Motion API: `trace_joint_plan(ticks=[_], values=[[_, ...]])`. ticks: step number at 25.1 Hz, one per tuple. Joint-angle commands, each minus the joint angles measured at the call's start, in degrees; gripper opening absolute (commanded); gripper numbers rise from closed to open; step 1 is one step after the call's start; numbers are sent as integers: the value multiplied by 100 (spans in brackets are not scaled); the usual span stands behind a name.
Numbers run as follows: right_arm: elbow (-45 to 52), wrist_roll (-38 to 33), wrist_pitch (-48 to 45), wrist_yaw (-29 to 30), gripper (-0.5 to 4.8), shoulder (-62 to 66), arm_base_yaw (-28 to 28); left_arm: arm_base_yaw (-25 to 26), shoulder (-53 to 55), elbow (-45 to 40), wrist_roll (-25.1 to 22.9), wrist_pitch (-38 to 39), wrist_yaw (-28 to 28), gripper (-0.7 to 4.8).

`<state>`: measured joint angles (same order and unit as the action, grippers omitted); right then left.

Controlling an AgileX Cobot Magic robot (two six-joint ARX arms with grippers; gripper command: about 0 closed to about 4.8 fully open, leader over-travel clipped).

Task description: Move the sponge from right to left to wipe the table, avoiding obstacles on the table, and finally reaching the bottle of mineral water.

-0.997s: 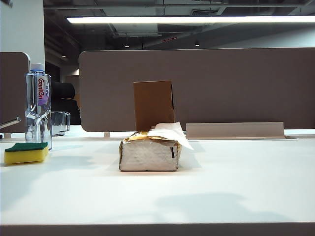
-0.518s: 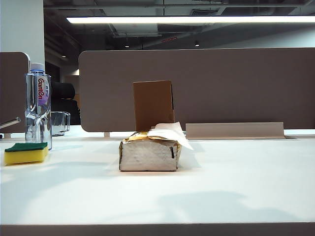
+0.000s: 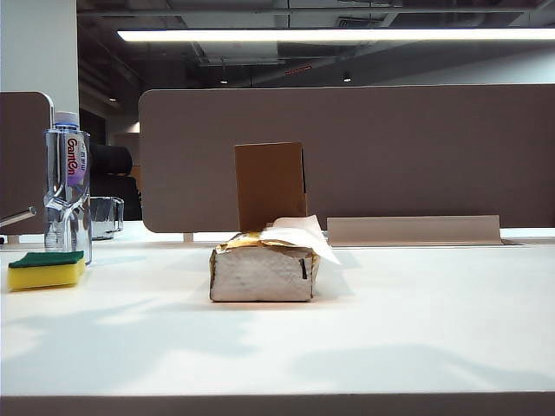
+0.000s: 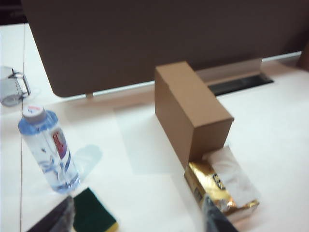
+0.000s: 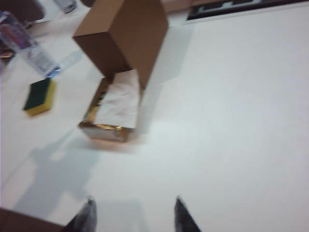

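The yellow sponge (image 3: pixel 45 269) with its green top lies flat on the white table (image 3: pixel 416 321) at the far left, just in front of the bottle of mineral water (image 3: pixel 68 186). Mid-table stand the obstacles: the silver-gold tissue pack (image 3: pixel 260 273) and, behind it, the brown cardboard box (image 3: pixel 270 185). Neither gripper appears in the exterior view. My left gripper (image 4: pixel 137 218) hangs open and empty above the table, with the sponge (image 4: pixel 94 218) and the bottle (image 4: pixel 48 150) below it. My right gripper (image 5: pixel 134 205) is open and empty over bare table, with the tissue pack (image 5: pixel 113 108) and box (image 5: pixel 123 36) beyond it.
A short clear glass container (image 3: pixel 106 217) stands behind the bottle. Grey-brown partition panels (image 3: pixel 390 147) close off the back of the table, with a low grey channel (image 3: pixel 414 230) at their foot on the right. Arm shadows lie on the near table.
The sponge, bottle, tissue pack and box have stayed put. The arm shadows on the near table have shifted, the left one spreading toward the middle.
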<state>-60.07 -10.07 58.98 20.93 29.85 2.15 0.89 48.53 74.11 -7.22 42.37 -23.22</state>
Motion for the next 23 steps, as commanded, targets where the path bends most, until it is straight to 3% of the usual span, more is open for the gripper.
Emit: trace_joint_plan(ticks=[1, 8, 13, 23], values=[[-22, 157, -92, -459, 207, -212, -2, -81, -284, -81, 48, -37, 160, 341], [44, 608, -111, -1349, 207, -713, -2, -74, -1285, -761, 42, -177, 448, 340], [938, 625, -431, -1792, 205, -1639, 4, -74, -2271, -1513, 63, -262, 723, 339], [2354, 555, -1587, -1961, 158, -2197, 4, -74, -3633, -3464, 476, -1228, 911, 317]])
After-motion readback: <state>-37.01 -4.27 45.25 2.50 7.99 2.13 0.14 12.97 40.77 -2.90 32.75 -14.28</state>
